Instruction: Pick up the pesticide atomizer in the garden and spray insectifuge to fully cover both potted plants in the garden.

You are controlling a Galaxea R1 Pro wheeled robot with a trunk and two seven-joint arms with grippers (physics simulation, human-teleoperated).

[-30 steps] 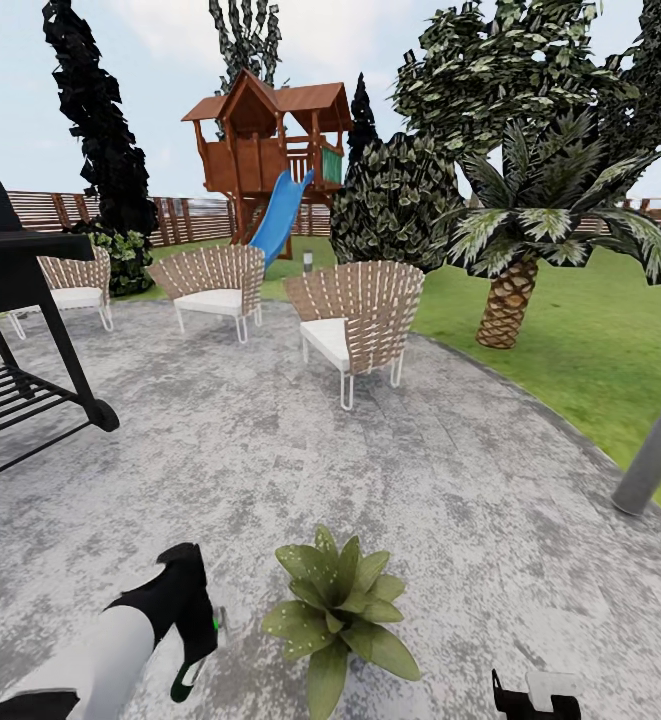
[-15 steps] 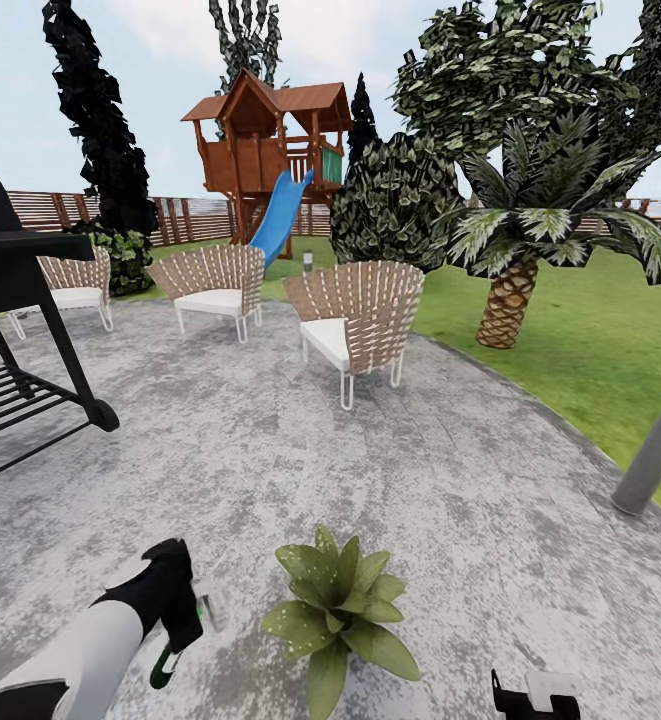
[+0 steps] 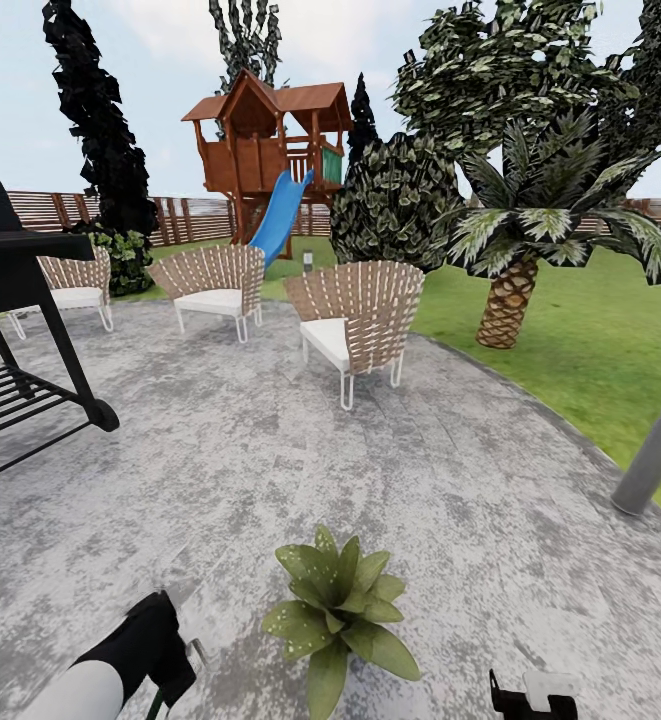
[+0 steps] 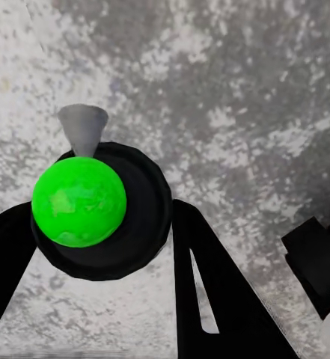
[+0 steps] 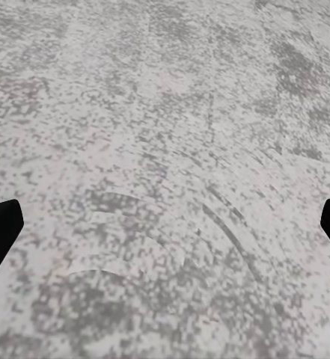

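Left tool point(image 4: 97, 247), black fingers pinching the black, green-capped pesticide atomizer point(image 4: 90, 202), hangs just beside the broad-leaved green potted plant point(image 3: 338, 607) on grey speckled paving point(image 3: 450, 480). Right tool point(image 5: 165, 224), fingers spread wide, is also near the plant, over bare paving.

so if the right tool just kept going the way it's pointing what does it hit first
Most likely the grey speckled paving. The right wrist view looks along the right tool, and between its dark fingertips there is bare paving with nothing in front of it. How far off the paving lies is hard to judge.
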